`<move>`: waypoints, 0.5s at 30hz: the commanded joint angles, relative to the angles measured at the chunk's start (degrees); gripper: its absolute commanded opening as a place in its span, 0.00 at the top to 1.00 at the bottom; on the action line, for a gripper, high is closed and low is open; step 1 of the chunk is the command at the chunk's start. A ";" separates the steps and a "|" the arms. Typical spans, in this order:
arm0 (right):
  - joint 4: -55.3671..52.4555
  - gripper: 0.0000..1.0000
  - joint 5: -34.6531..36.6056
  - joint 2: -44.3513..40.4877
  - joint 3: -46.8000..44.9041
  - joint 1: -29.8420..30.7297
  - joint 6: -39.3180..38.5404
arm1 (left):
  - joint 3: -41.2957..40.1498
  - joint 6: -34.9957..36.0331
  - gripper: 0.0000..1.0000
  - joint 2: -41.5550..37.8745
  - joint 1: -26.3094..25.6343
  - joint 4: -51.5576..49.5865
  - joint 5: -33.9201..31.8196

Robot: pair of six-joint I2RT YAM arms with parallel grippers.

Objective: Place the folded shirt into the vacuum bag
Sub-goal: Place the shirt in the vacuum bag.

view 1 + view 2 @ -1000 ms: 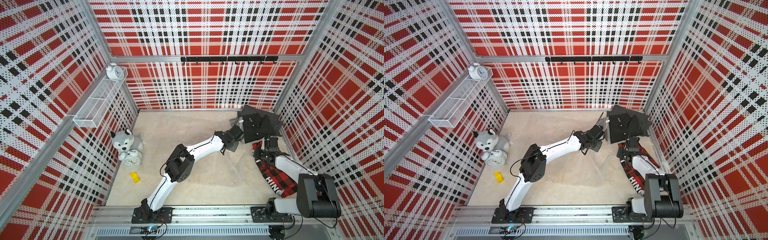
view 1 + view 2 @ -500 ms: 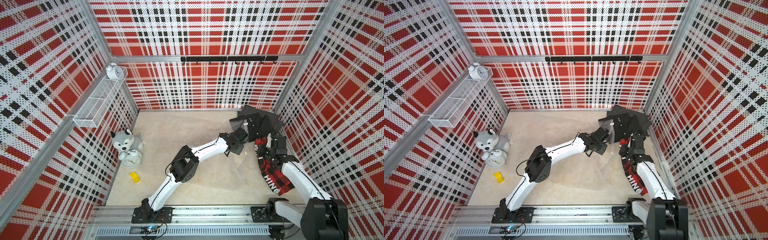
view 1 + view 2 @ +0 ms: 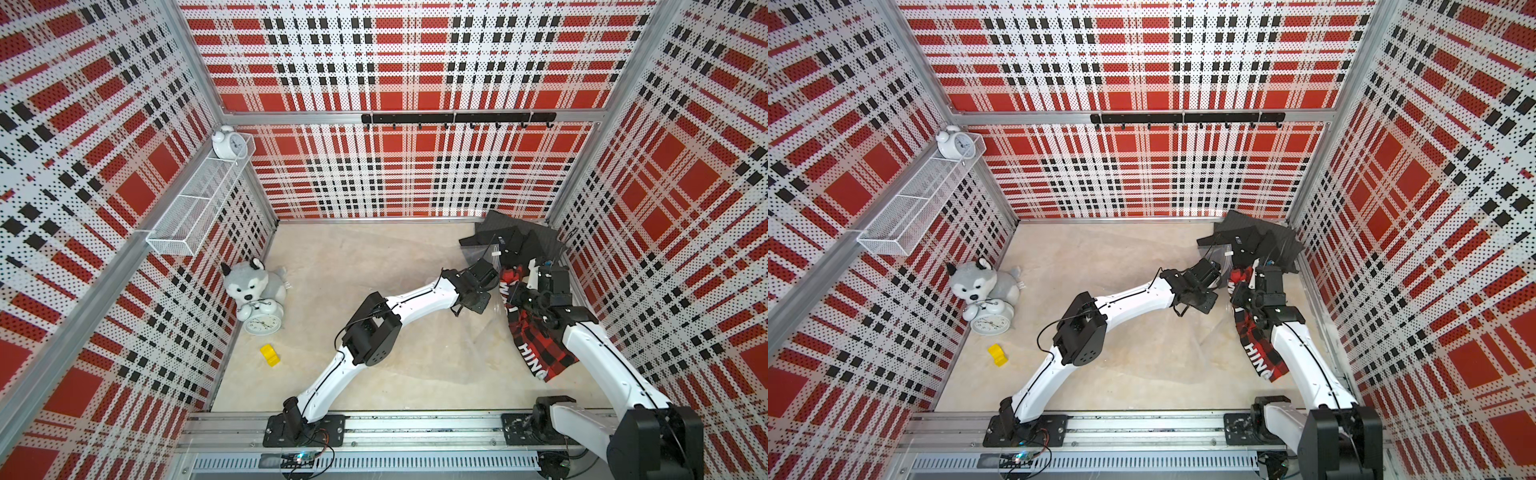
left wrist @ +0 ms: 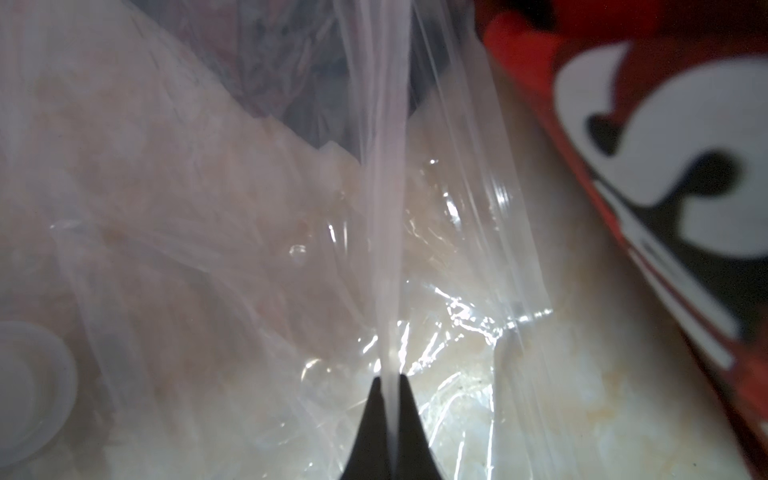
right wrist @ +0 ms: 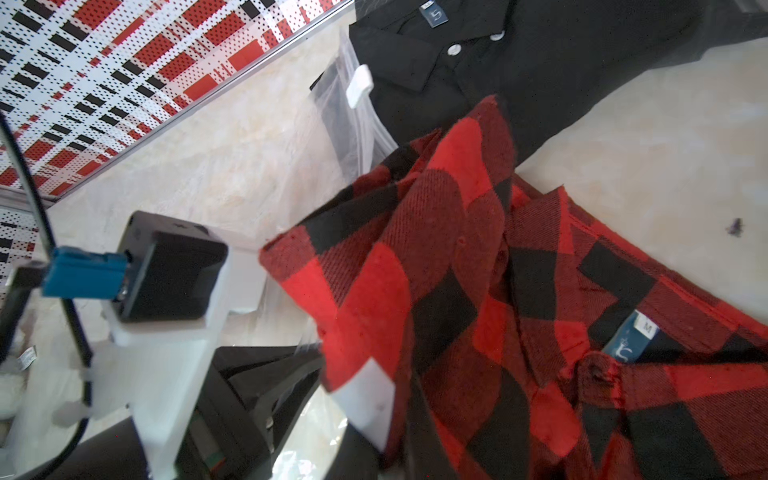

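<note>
With the left hand (image 4: 388, 384) pinched shut on film of the large clear crinkly plastic vacuum bag (image 4: 457, 257) and the right hand (image 5: 365, 419) clamped on the folded red-and-black checked flannel shirt (image 3: 536, 345) at middle right in a top view, the slick film may slip, collapsing the mouth.

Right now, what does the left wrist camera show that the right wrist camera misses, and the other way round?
Left wrist only: the round white valve cap and the left gripper with its tips pinched on the film. Right wrist only: the black shirt's buttons, the white slider clip and the blue collar label. Shared: the clear crinkly vacuum bag, the red-and-black plaid shirt and the beige floor.
</note>
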 commanded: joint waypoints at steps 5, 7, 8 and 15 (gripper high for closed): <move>9.48 1.00 -0.79 9.30 1.25 2.07 4.71 | 0.18 -1.15 1.00 -0.59 -0.88 1.74 -0.50; 11.11 1.00 -1.35 12.76 1.36 2.08 4.93 | -1.47 -1.63 1.00 -2.19 -0.92 2.94 -0.82; 11.69 1.00 -1.35 14.14 1.18 2.05 5.02 | -2.19 -1.88 1.00 -3.01 -0.95 3.52 -1.01; 14.71 1.00 -0.68 20.90 -0.51 2.08 5.64 | -9.13 -3.01 1.00 -9.96 -1.25 8.78 -2.72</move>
